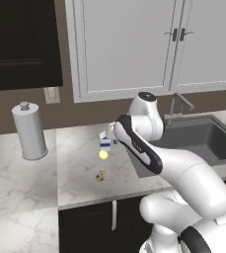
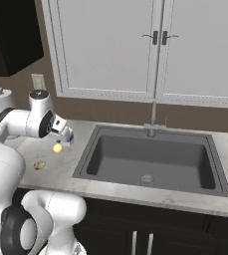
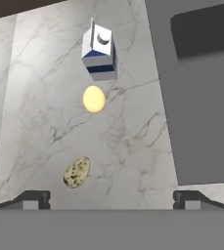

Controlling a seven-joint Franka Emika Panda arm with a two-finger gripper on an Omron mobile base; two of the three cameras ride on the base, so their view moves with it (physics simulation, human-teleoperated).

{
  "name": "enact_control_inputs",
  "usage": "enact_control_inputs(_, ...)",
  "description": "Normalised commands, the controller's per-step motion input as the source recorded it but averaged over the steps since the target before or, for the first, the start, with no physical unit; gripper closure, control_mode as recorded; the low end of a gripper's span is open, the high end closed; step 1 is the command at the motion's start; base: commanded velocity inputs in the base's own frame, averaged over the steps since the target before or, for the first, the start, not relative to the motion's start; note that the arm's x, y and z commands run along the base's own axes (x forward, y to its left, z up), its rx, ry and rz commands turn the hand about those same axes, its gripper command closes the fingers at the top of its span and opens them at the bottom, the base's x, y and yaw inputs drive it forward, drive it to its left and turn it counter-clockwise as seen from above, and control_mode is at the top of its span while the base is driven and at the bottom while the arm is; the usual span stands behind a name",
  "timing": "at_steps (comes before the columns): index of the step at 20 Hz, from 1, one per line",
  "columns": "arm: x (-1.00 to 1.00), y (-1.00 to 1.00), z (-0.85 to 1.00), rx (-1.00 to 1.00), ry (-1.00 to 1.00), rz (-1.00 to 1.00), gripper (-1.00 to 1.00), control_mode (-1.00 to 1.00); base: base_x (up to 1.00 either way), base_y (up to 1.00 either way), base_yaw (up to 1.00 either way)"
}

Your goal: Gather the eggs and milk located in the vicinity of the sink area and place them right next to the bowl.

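On the marble counter left of the sink point(image 2: 150, 159) stands the milk point(image 3: 100, 53), a small white carton with a blue band. Just in front of it lies a pale yellow egg point(image 3: 94, 98), and nearer me a speckled brownish egg point(image 3: 77, 172). The same three appear as milk point(image 1: 105, 143), yellow egg point(image 1: 103, 154) and speckled egg point(image 1: 100, 176). My gripper point(image 3: 111, 200) hangs above them, pointing down at the counter, its fingertips point(image 3: 35, 199) wide apart and open with nothing between them. In the right base view the gripper point(image 2: 64, 133) partly hides the carton. The bowl is out of view.
A tall grey paper-towel roll point(image 1: 29, 131) stands at the back left of the counter. The dark sink point(image 1: 198, 141) with its thin faucet point(image 1: 176, 106) lies to the right. White wall cabinets point(image 1: 129, 44) hang above. The counter's front edge runs just below the speckled egg.
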Motion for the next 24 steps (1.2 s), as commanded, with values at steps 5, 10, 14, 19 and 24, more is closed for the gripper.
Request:
enact_control_inputs(5,0.13,0.11,0.0,-0.02,0.0,0.08,-1.0,-1.0,0.0,0.0,0.0)
enact_control_inputs(10,0.22,0.19,0.0,-0.02,-0.01,0.0,-1.0,-1.0,0.0,0.0,0.0)
enact_control_inputs(14,0.34,0.43,-0.13,-0.09,0.02,-0.05,-1.0,-1.0,0.0,0.0,0.0)
enact_control_inputs(19,0.42,0.16,-0.42,-0.07,0.0,-0.03,-1.0,-1.0,0.0,0.0,0.0)
enact_control_inputs(24,0.49,-0.13,-0.35,-0.01,0.0,0.0,-1.0,-1.0,0.0,0.0,0.0)
